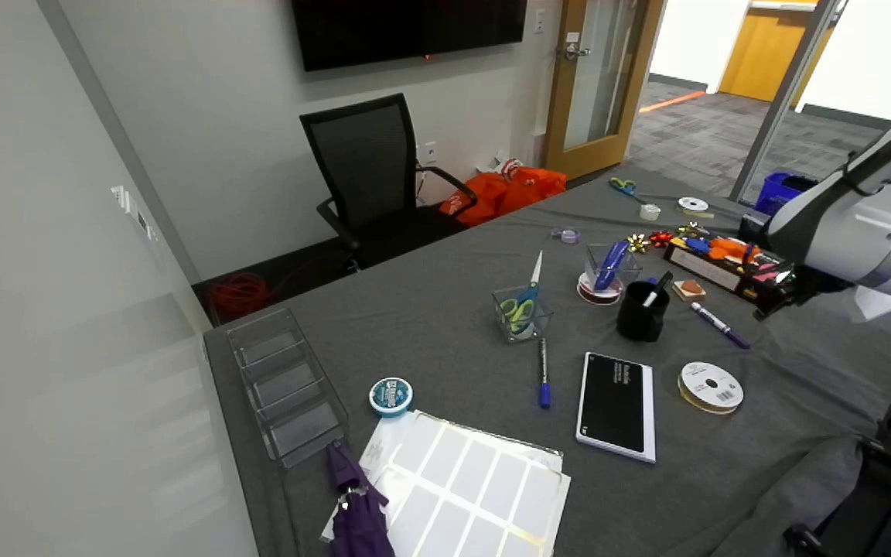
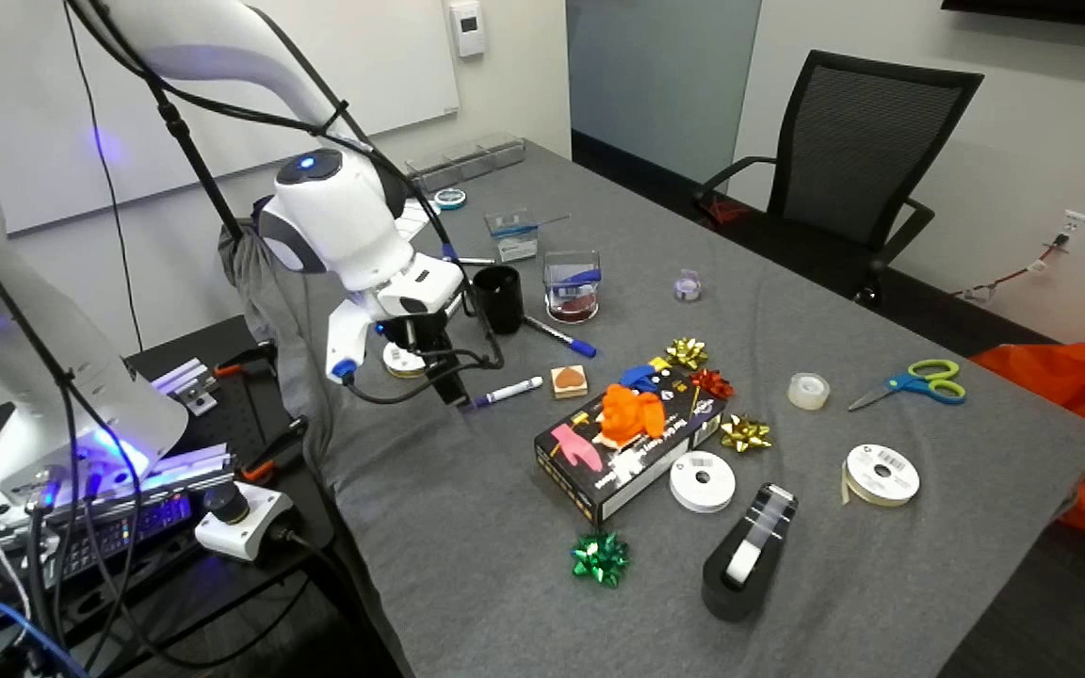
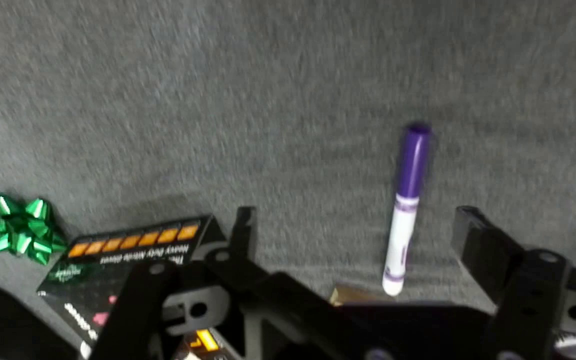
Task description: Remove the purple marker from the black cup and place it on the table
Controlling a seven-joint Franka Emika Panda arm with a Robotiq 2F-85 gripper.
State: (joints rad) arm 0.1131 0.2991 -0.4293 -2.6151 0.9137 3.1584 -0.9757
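Purple marker [image 3: 404,220] lies on the table [image 3: 168,110], in the wrist view between the gripper's [image 3: 356,212] spread fingers, ample room around its purple end; a wooden block [image 2: 569,380] edges near the white end, the black cup [image 2: 502,303] farther off.

- Marker [image 3: 406,206]: purple cap toward twelve o'clock in the wrist view, white barrel.
- Cup [image 1: 641,319]: black.
- Table [image 1: 445,356]: dark grey.
- Glove box [image 3: 105,287]: black, orange squares in a row.
- Bow [image 3: 20,227], ten o'clock from it: shiny green.
- Scissors [image 2: 907,382], three o'clock from the box in an exterior view: blue and lime-green handles.
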